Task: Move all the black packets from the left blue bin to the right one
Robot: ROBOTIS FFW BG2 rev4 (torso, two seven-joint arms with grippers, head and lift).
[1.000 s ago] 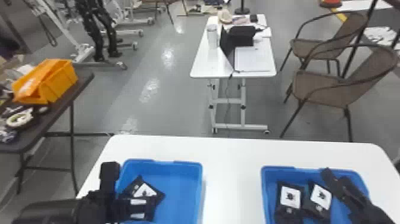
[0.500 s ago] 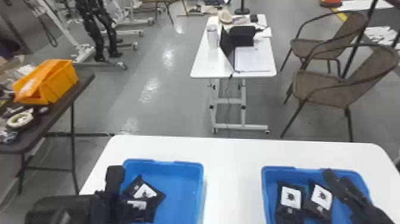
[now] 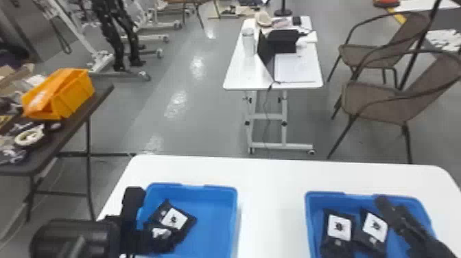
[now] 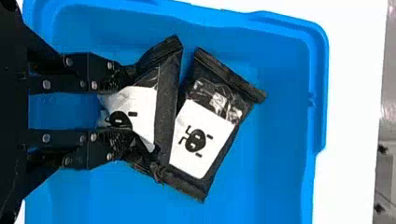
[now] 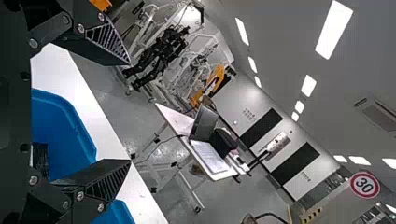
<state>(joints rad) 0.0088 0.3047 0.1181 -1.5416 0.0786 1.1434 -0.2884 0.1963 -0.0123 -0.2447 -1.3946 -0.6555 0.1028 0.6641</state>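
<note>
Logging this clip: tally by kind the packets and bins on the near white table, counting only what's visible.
Black packets: 4 (two in each bin)
Blue bins: 2
Total: 6
</note>
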